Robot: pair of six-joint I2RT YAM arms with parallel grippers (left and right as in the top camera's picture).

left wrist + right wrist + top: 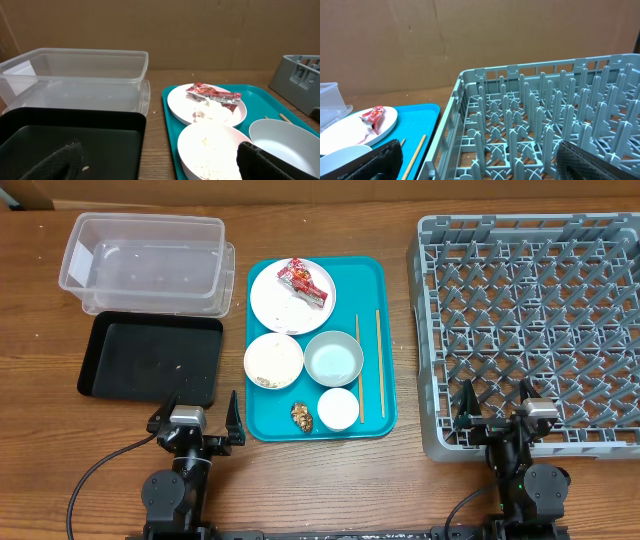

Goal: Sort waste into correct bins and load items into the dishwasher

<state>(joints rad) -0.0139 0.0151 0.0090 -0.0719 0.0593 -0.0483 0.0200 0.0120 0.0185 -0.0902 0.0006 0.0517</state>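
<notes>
A red-and-white wrapper (305,281) and a crumpled white napkin lie on the white plate (281,305) on the teal tray (378,280). A white bowl (272,361), a pale-blue bowl (333,358), a small white cup (338,408), a brown food lump (301,415) and two chopsticks (378,363) also sit on the tray. The clear tub (146,262) and black tray (152,359) lie left. The grey dish rack (530,330) stands right. My left gripper (197,415) is open and empty near the black tray's front edge. My right gripper (495,410) is open and empty over the rack's front edge.
A cardboard wall (165,30) stands behind the table. The plate with the wrapper (212,93) and the white bowl (212,150) show in the left wrist view; the rack's pegs (545,120) fill the right wrist view.
</notes>
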